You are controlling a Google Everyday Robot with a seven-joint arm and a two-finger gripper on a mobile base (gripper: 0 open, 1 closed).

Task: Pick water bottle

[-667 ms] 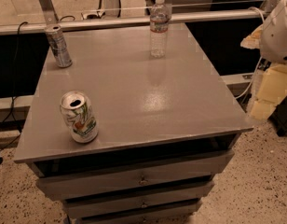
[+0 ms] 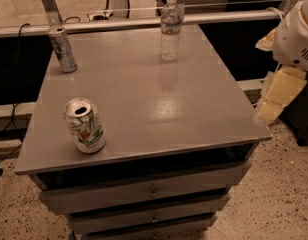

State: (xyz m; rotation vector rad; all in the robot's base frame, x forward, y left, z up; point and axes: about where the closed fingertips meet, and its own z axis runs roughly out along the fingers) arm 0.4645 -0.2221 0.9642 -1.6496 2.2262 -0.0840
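Nothing grasped yet: the water bottle stands upright at the surface's far edge. My pincer hangs off the right side, well apart; it's spread open.

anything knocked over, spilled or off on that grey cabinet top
Nothing stands out. The water bottle, slim silver can and white-green can all stand upright on the grey cabinet top, apart from each other, with no spill showing. The gripper hangs beside the top's right edge, touching none of them.
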